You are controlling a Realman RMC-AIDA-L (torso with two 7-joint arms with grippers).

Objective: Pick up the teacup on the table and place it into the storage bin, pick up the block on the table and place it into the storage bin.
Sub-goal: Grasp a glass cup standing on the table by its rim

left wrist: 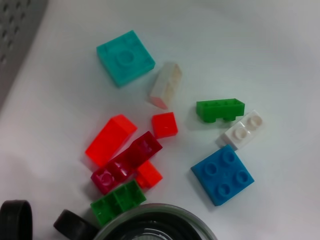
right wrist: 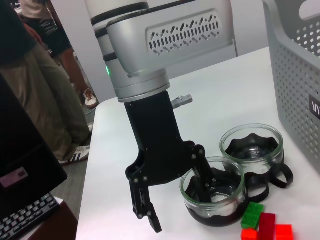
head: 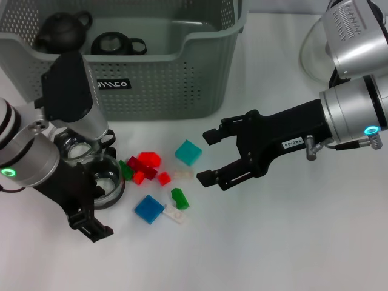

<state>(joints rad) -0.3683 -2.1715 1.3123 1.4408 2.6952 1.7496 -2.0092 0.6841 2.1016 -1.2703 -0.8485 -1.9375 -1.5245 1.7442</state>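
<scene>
A white surface (right wrist: 150,95) fills the room's foreground (people (right wrist: 35,85) stand beyond it, beside a dark keyboard (right wrist: 22,222)).

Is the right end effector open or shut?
Open: in the head view, the right end effector has its two fingers spread apart over the table, holding nothing.

Grey-green perforated storage bin (head: 182,85) at table rear; glass teacups (head: 109,179) (black-based) upright in front, beside scattered coloured blocks (head: 188,151).

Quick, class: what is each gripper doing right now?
Left gripper: open, straddling a glass teacup's rim, not lifted.
Right gripper: open, empty, over the table beside the blocks.
</scene>
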